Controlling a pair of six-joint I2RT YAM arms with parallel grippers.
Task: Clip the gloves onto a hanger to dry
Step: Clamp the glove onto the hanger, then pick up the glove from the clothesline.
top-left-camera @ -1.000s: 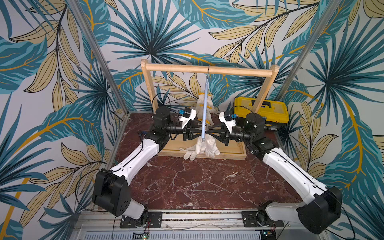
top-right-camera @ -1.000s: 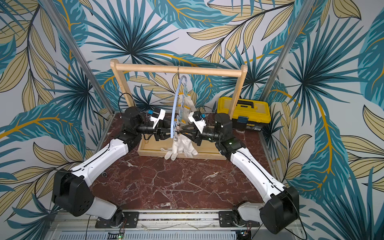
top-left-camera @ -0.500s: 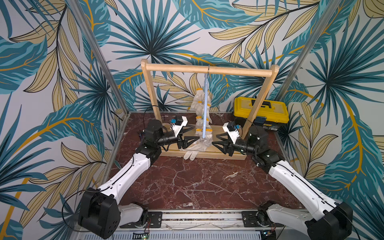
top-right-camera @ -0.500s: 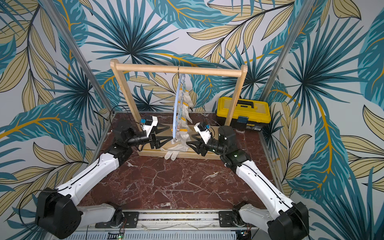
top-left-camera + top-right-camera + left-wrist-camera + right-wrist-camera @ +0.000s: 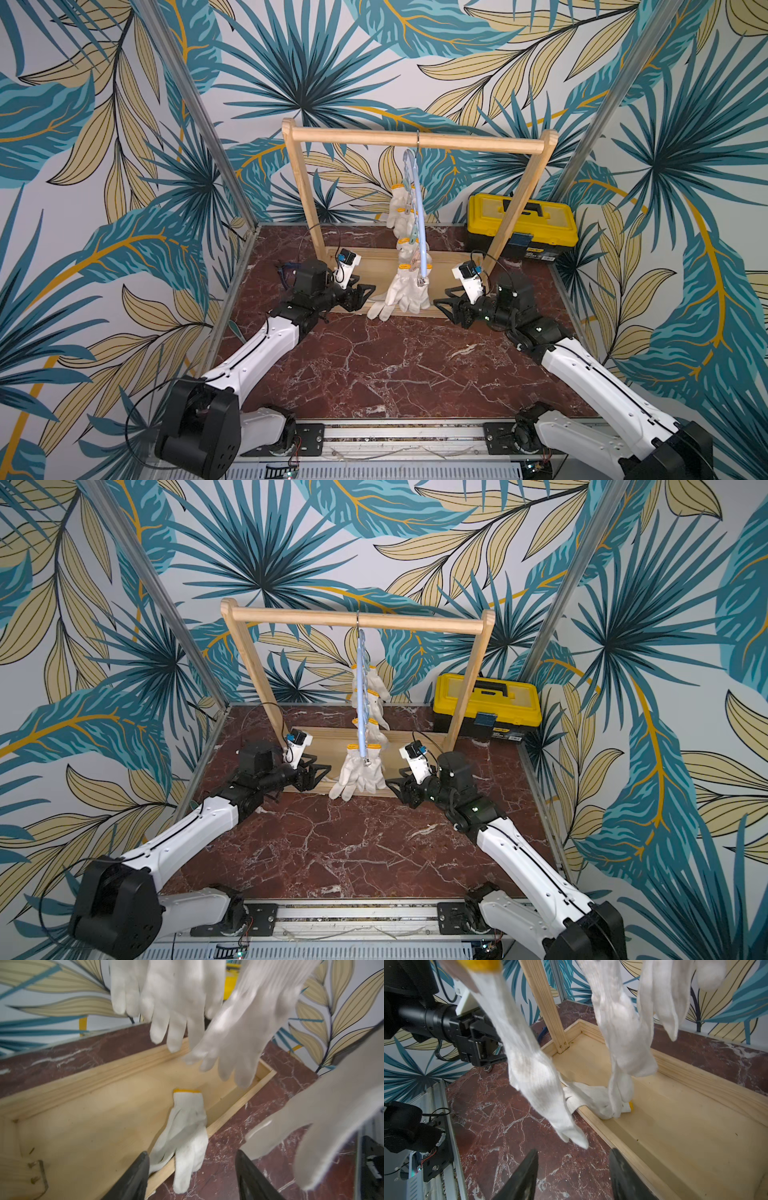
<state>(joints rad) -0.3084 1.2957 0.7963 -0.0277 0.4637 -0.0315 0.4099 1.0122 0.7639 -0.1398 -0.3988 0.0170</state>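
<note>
Backed both claws down and away from hanger (image 5: 420,218) since a second ago. Hanger hooked on rack rail (image 5: 478,143). My left claw (image 5: 370,293) and right claw (image 5: 441,306) flank lowest clipped gloves (image 5: 405,291), jaws apart, empty. Wooden tray (image 5: 83,1086) holds one loose glove (image 5: 187,1120), fingers over front rim. Yellow toolbox (image 5: 521,222) shut, label unreadable

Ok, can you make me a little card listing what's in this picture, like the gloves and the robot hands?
hanger: pale blue, hooked on the wooden rack
hanging gloves: several white ones clipped along the hanger
loose glove: lies over the rack's base edge, fingers on the table
left gripper: open, empty, beside the lowest gloves
right gripper: open, empty, on their other side
toolbox: yellow, at the back
</note>
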